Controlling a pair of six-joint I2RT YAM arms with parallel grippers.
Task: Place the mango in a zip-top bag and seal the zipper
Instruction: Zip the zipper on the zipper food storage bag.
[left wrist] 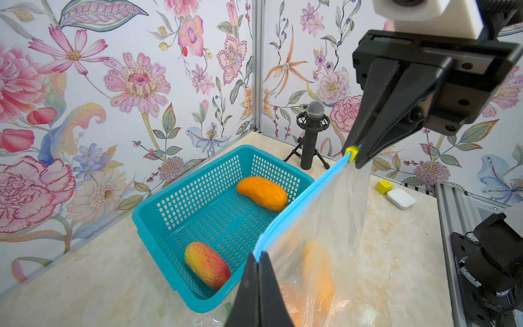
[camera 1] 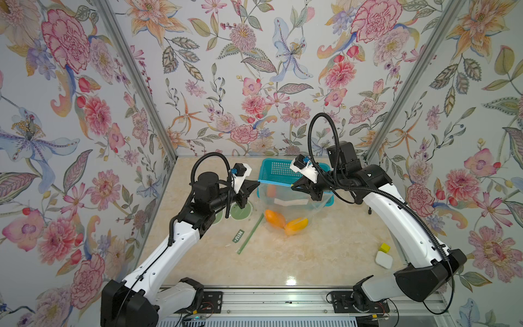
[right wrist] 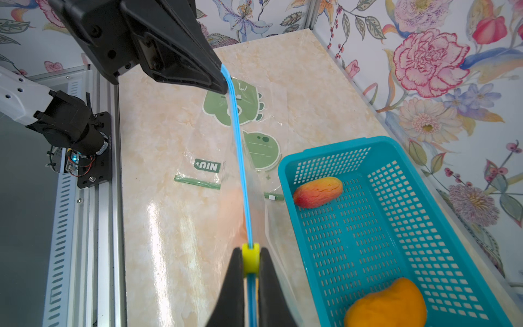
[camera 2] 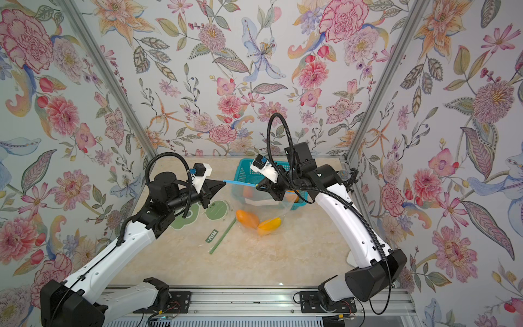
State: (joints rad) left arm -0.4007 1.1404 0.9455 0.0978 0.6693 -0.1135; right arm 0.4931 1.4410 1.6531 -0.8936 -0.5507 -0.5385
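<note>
Loading done: we see mango (camera 1: 275, 218) inside zip-top bag (camera 1: 294, 208). Sealing under way: left gripper (camera 1: 257, 183) pinches zipper (left wrist: 300, 203) end, right gripper (right wrist: 250, 252) clamps yellow slider (right wrist: 250, 262). Span between looks closed. Stretch behind slider we cannot judge.

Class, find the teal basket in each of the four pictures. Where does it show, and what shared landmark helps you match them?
In a top view: teal basket at the back, centre.
In a top view: back, centre too.
Left wrist: basket beyond the blue zipper strip.
Right wrist: basket beside that strip.
Shared landmark: the taut blue strip, seen in all four.
</note>
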